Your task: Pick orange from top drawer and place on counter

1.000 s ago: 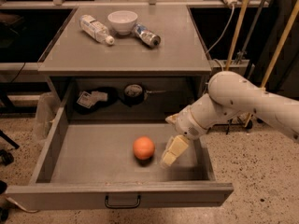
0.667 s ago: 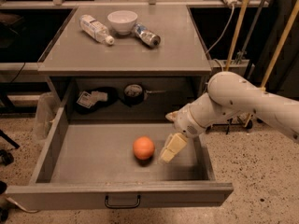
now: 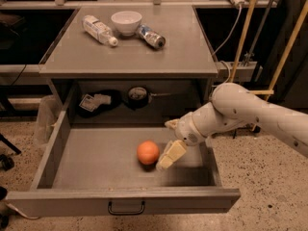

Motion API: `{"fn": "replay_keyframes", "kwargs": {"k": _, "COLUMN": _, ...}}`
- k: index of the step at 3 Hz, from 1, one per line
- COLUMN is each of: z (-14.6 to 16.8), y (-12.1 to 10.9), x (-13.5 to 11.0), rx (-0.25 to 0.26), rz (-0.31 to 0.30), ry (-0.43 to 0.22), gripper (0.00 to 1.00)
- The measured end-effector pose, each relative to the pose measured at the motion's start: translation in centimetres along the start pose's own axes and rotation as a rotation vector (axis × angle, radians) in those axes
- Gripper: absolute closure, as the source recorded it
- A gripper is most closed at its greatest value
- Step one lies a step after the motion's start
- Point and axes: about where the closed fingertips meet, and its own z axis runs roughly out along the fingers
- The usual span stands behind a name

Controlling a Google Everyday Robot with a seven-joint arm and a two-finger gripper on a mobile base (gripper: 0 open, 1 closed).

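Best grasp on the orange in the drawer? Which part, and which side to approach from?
Grip the orange across its widest middle, coming down from above. It is a smooth ball lying free on the top drawer floor, clear of the walls, so any diameter should work. The gripper hangs open just to its right in the camera view.

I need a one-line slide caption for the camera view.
Open gripper beside the orange inside the pulled-out top drawer; the counter above holds a white bowl.

gripper [image 3: 165, 146] shifted a bit left in the top drawer [image 3: 86, 158], nearing the orange [image 3: 147, 152]; lower of its fingers [image 3: 172, 154] now just beside its right side.
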Motion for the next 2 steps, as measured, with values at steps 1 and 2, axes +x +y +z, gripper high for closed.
{"fn": "replay_keyframes", "kwargs": {"k": 1, "z": 3.53, "y": 0.23, "x": -1.80, "rx": -0.043, "rz": 0.046, "ry": -0.136, "gripper": 0.00}}
{"fn": "replay_keyframes", "kwargs": {"k": 2, "z": 3.59, "y": 0.28, "x": -1.83, "rx": -0.038, "rz": 0.043, "ry": -0.130, "gripper": 0.00}}
